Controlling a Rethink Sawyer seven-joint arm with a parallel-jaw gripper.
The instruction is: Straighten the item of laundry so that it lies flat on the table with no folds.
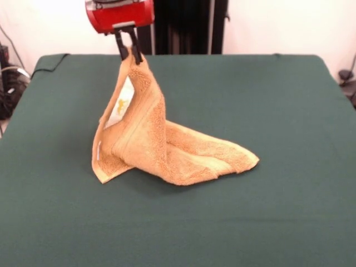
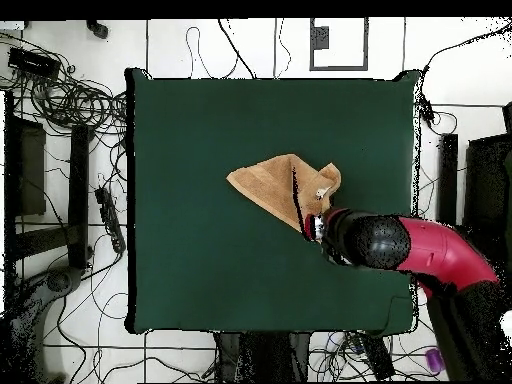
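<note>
The orange-tan terry towel (image 1: 150, 139) is held up by one corner, so it hangs in a tall tent shape. Its lower part lies folded on the dark green table (image 1: 289, 111), with a point reaching right. A white label (image 1: 122, 103) shows on its inner face. My gripper (image 1: 129, 51) is shut on the towel's top corner, well above the table. In the overhead view the towel (image 2: 275, 185) lies near the table's middle (image 2: 200, 120), and the gripper (image 2: 318, 224) is at its lower right corner under the red arm.
Cables and dark equipment (image 2: 60, 100) lie on the floor around the table. The black pedestal (image 1: 183, 25) stands behind the table's far edge. Green cloth spreads wide on every side of the towel.
</note>
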